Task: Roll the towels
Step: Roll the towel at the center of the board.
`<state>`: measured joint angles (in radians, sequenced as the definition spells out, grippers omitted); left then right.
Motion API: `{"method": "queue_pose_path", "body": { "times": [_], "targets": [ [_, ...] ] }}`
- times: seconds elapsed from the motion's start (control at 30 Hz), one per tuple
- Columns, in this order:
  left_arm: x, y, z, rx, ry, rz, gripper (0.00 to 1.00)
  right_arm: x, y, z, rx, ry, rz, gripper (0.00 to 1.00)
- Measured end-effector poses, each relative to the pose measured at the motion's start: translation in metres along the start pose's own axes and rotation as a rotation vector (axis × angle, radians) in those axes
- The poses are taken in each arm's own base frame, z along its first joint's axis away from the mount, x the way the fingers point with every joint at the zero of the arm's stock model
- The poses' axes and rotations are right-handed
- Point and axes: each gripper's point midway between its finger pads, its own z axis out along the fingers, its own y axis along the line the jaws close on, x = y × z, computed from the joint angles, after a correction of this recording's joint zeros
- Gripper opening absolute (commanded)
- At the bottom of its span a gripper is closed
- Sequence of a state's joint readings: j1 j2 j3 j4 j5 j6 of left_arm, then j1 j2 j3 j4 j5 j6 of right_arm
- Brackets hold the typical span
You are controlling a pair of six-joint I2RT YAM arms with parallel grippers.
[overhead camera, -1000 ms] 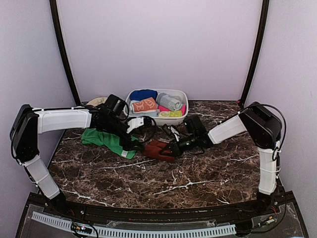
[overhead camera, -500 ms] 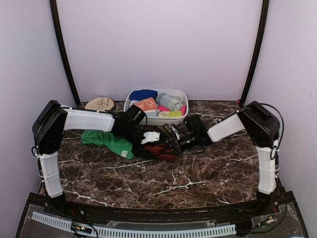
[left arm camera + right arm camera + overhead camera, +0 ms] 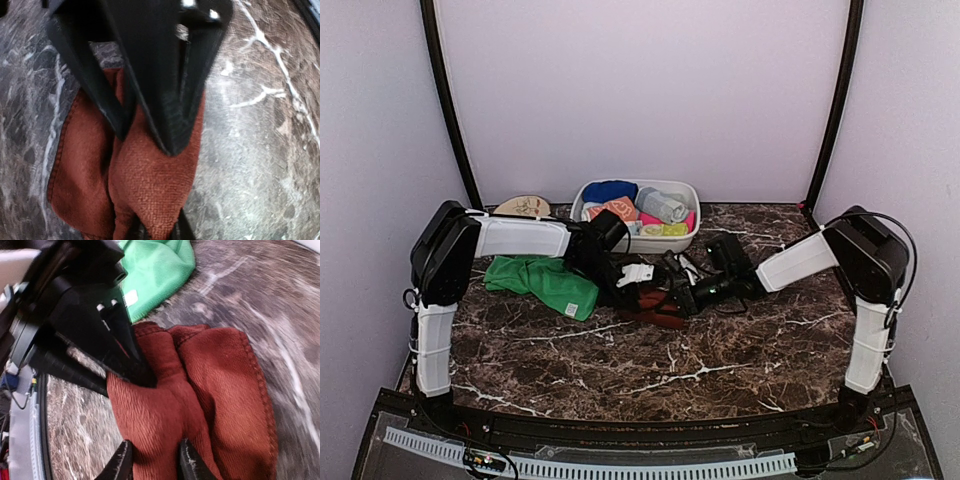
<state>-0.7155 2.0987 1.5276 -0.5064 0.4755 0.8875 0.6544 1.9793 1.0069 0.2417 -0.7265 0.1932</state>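
- My left pincer pinched a fold of the crumpled rust-brown cloth towel, mid dark marbled surface.
- My right pincer gripped another fold.
- Rolling looked unstarted; next, I judged, spread it flat.

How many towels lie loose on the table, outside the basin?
2. The green towel lies left of centre. The rust-brown towel is bunched at centre, where the left gripper and right gripper meet. The arms may hide more.
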Motion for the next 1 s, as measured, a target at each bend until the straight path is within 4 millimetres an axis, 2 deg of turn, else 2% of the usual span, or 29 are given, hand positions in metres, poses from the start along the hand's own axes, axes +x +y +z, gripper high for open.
{"method": "queue_pose_path", "body": {
  "times": [0.13, 0.17, 0.2, 0.23, 0.43, 0.53, 0.63, 0.7, 0.73, 0.8, 0.83, 1.0],
  "targets": [
    [-0.004, -0.008, 0.003, 0.079, -0.017, -0.026, 0.0, 0.008, 0.001, -0.022, 0.097, -0.036, -0.027, 0.55],
    [-0.003, -0.011, 0.002, 0.096, -0.017, -0.036, 0.0, 0.011, 0.001, -0.028, 0.119, -0.045, -0.038, 0.67],
    [-0.001, -0.014, 0.0, 0.114, -0.016, -0.048, 0.0, 0.012, 0.002, -0.033, 0.136, -0.052, -0.041, 0.96],
    [0.001, -0.019, -0.001, 0.137, -0.01, -0.064, 0.0, 0.015, 0.002, -0.038, 0.158, -0.059, -0.055, 0.99],
    [0.014, -0.042, -0.008, 0.233, 0.021, -0.151, 0.0, 0.008, 0.006, -0.071, 0.311, -0.134, -0.163, 1.0],
    [0.02, -0.06, -0.012, 0.293, 0.035, -0.203, 0.0, -0.013, 0.022, -0.099, 0.426, -0.24, -0.259, 1.0],
    [0.023, -0.073, -0.015, 0.343, 0.043, -0.25, 0.0, -0.041, 0.04, -0.135, 0.44, -0.417, -0.295, 1.0],
    [0.024, -0.078, -0.017, 0.365, 0.053, -0.278, 0.0, -0.048, 0.034, -0.156, 0.462, -0.488, -0.274, 1.0],
    [0.025, -0.079, -0.017, 0.376, 0.06, -0.295, 0.0, -0.049, 0.029, -0.159, 0.475, -0.494, -0.269, 1.0],
    [0.025, -0.079, -0.016, 0.392, 0.068, -0.324, 0.0, -0.043, 0.022, -0.155, 0.512, -0.455, -0.299, 1.0],
    [0.025, -0.078, -0.016, 0.399, 0.07, -0.34, 0.0, -0.036, 0.026, -0.147, 0.527, -0.417, -0.341, 1.0],
    [0.025, -0.072, -0.013, 0.444, 0.079, -0.425, 0.0, 0.005, 0.083, -0.097, 0.481, -0.253, -0.64, 0.97]
  ]
}}
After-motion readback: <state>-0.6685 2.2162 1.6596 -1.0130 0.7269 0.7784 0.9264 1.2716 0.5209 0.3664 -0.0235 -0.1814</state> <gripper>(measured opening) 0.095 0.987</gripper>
